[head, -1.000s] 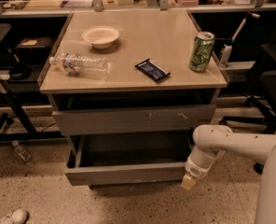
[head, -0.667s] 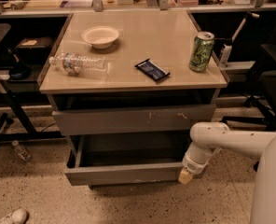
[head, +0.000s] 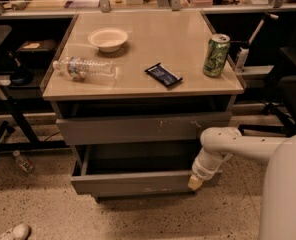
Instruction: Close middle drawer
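The middle drawer is a wide, shallow grey drawer with a plain front and a faint pale scuff at its lower edge. It stands pulled out from the cabinet, and its inside looks dark and empty. Above it is the taller grey front with pale scratch marks. My gripper hangs from the white arm that comes in from the right. Its tip is at the right end of the middle drawer's front, touching it or very close to it.
On the cabinet top are a white bowl, a lying water bottle, a dark snack packet and a green can. A small bottle and a shoe lie on the floor at left. A dark chair stands at right.
My gripper has moved a little left and up, at the right end of the middle drawer's front. The drawer stays pulled out.
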Controlling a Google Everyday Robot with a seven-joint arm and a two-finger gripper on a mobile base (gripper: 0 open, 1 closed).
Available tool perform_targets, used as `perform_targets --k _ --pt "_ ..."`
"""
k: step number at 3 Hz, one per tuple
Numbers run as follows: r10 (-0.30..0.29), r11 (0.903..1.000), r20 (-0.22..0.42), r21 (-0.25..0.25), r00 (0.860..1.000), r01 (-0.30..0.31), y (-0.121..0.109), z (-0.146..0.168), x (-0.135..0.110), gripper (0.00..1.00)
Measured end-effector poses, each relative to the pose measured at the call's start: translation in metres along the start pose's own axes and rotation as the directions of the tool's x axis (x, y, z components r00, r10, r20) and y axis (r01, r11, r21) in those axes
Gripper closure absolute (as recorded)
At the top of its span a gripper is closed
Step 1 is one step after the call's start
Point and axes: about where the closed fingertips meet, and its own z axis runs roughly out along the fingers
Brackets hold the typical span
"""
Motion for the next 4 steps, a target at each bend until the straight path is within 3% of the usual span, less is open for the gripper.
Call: perform_targets --k 4 --pt "0.000 1.0000 0.000 0.000 1.000 0.000 0.0001 0.0001 0.0000 0.11"
